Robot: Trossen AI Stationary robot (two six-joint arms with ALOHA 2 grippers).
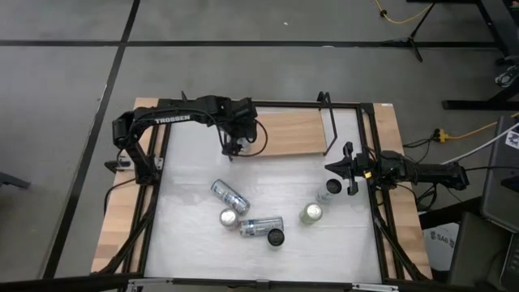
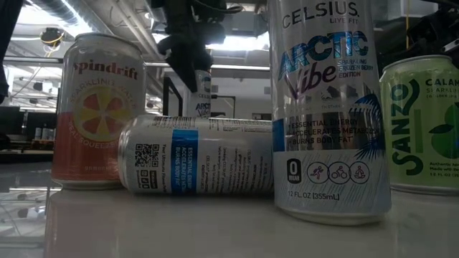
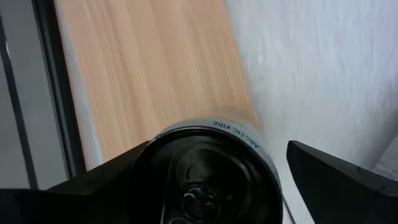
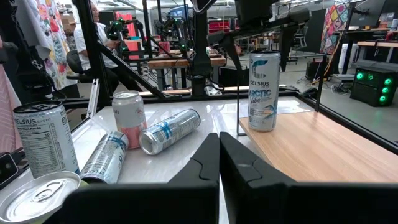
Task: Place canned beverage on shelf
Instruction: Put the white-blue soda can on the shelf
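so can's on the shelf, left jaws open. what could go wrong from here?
The Celsius can stands right at the shelf's edge beside the white tabletop; a nudge could drop it off.
The left gripper straddles the can's top, one finger looking close against it, so lifting off crooked could tip it.
The right gripper waits shut at the table's right side.

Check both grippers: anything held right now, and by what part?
Nothing held. Left gripper stands open around the top of the Celsius can standing on the shelf; right gripper is shut, empty.
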